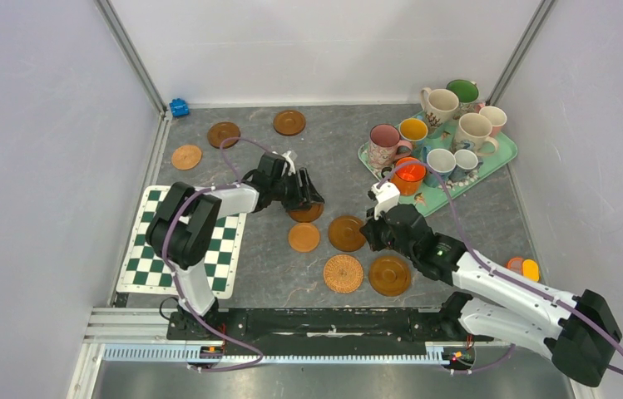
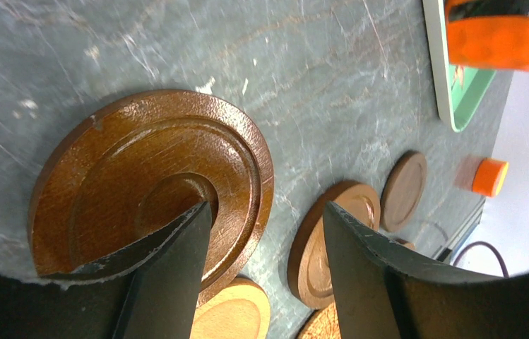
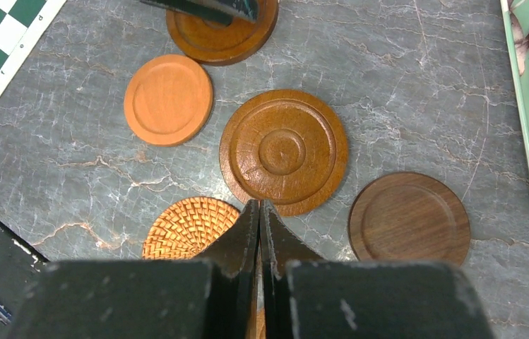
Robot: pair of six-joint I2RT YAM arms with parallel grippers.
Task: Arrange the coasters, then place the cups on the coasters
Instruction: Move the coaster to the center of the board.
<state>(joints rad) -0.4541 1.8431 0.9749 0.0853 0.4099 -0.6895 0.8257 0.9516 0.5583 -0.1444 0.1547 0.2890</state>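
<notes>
**Table** (image 1: 324, 158): grey marbled top, walled on three sides.

**Checkered mat** (image 1: 151, 258): green and white, flat at the near left.

**Tray** (image 1: 503, 150): mint, far right. It holds all nine cups.

**Left claw** (image 1: 309, 202): reaches in from the left to mid-table. Its jaws stand well apart and clamp nothing. In the left wrist view one finger (image 2: 169, 268) lies over the middle of a dark ringed coaster (image 2: 106, 183), and the other stands off that disc's edge over another brown coaster. Whether the finger touches the disc cannot be told.

**Right claw** (image 3: 260, 205): mid-table, right of the left claw. Its fingers are pressed together with nothing between the tips. The tips sit over the near edge of a mid-brown ringed coaster (image 3: 282, 152).

**Cups** (image 1: 439, 105): handled mugs crowded together, among them a pink speckled one (image 1: 384, 143) and a clear orange one (image 1: 409, 174). None stands on a coaster.

**Coasters**: nine discs lie on the table.
- Six are clustered mid-table. These are the three ringed ones, a pale orange coaster (image 3: 168, 99) left of the mid-brown one, a rattan coaster (image 3: 189, 226) just left of the right claw, and a plain dark coaster (image 3: 408, 219) to its right.
- Three far coasters (image 1: 224, 134) lie spread out at the far left.

**Blue object** (image 1: 179, 107): small, in the far left corner.
</notes>
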